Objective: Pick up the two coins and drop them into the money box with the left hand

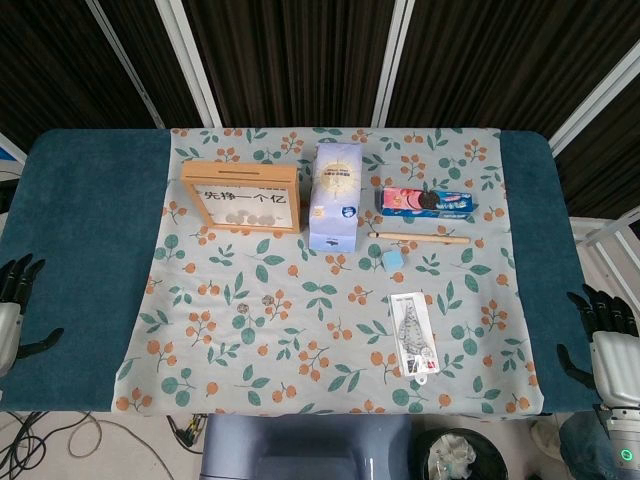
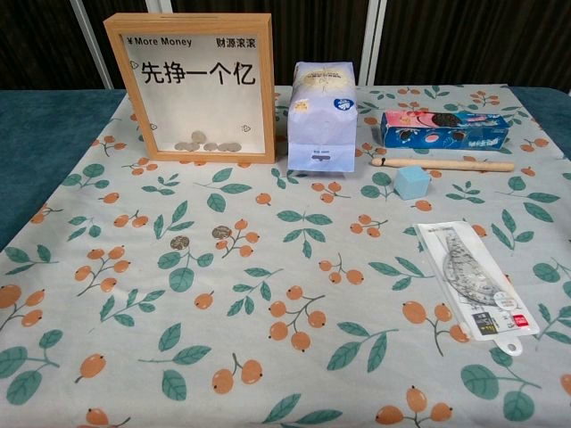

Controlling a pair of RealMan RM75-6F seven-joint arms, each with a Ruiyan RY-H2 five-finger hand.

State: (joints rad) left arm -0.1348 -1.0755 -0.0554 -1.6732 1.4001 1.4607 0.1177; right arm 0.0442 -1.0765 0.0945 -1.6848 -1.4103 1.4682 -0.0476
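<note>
Two small coins lie on the floral cloth: one coin (image 2: 179, 242) (image 1: 240, 297) and, just right of it, a second coin (image 2: 221, 232) (image 1: 267, 297). Behind them stands the wooden-framed money box (image 2: 198, 87) (image 1: 241, 197) with a clear front and several coins inside. My left hand (image 1: 14, 300) hangs at the table's left edge, fingers apart, holding nothing. At the right edge my right hand (image 1: 604, 335) is likewise open and empty. Neither hand shows in the chest view.
A pale blue paper bag (image 2: 322, 116) stands right of the money box. Further right lie a blue biscuit pack (image 2: 443, 128), a wooden stick (image 2: 443, 164), a light blue cube (image 2: 411, 181) and a packaged ruler set (image 2: 476, 279).
</note>
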